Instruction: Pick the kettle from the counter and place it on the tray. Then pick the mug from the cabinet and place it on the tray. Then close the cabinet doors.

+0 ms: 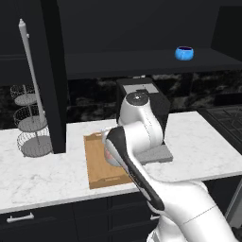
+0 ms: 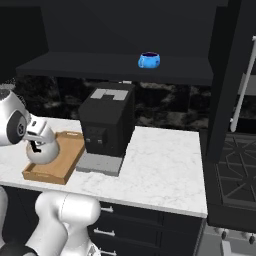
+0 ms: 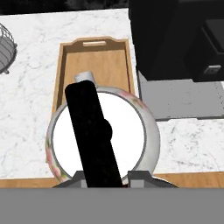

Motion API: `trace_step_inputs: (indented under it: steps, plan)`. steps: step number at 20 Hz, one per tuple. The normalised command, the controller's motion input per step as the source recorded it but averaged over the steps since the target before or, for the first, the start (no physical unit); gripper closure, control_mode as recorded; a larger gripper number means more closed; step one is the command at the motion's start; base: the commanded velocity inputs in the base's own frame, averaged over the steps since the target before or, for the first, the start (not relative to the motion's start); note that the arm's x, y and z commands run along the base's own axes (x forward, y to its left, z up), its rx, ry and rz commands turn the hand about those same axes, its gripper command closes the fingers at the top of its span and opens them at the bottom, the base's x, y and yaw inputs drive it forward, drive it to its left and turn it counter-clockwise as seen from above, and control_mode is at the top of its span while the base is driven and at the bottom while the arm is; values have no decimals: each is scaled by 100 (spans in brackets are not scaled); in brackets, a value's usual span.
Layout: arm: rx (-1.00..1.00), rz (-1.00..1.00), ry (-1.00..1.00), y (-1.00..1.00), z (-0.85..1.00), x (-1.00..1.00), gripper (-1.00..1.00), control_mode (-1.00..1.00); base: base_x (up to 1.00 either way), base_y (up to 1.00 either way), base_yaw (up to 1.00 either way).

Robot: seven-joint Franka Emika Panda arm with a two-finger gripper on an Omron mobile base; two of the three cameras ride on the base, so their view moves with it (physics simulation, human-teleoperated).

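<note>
Carrying the kettle [image 3: 103, 140]: gripper [image 3: 104, 177] clenched on its black arched handle, which runs along the tray's [image 3: 61, 70] long axis. Kettle hangs over the tray's near end; tray floor lies directly below, so release calls for straight descent.

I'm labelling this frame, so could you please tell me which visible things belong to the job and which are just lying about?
Job:
kettle, held by the gripper
tray
mug
cabinet
cabinet doors
counter

Lying about:
coffee machine
wire basket stand
stove
</note>
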Motion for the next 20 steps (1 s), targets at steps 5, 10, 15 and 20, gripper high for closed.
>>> trace_step_inputs:
  steps: [5, 10, 15, 20]
  plan:
    - [0, -7, 0, 0, -11, 52, 100, -100, 0, 0, 0]
    - [0, -4, 0, 0, -30, 58, 100, -100, 0, 0, 0]
    - [0, -2, 0, 1, -33, 58, 100, -100, 0, 0, 0]
    - [0, -3, 0, 13, -20, 35, 100, -100, 0, 0, 0]
